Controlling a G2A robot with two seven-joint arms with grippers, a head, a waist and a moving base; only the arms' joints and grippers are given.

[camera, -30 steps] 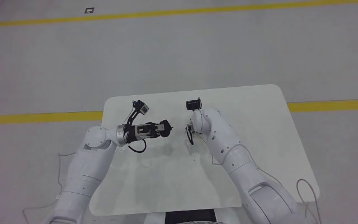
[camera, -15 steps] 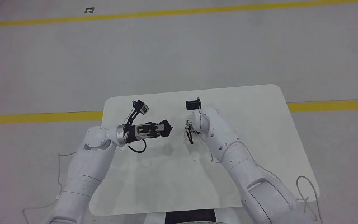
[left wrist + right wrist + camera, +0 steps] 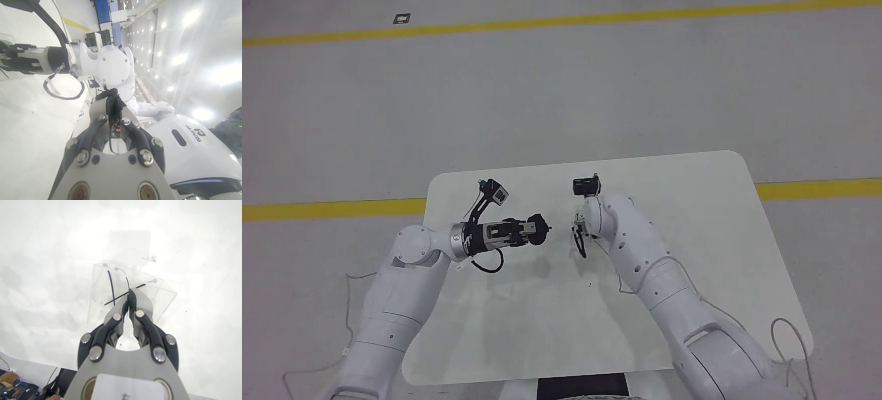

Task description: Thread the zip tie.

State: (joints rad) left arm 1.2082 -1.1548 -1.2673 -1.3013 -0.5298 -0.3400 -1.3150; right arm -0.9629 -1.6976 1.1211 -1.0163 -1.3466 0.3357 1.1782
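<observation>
A clear plastic box sits on the white table and holds loose black zip ties. My right gripper points down into the box and is shut on one thin black zip tie, whose strip runs out past the fingertips. Two more zip ties lie crossed on the box floor beside it. My left gripper is held level above the table, a short way from the right gripper, and is shut, with black padding bunched at its tips. In the top view the left gripper points toward the right one.
The table's front edge lies toward the robot. A yellow floor line passes behind the table. A looped black cable hangs from the right wrist near the box.
</observation>
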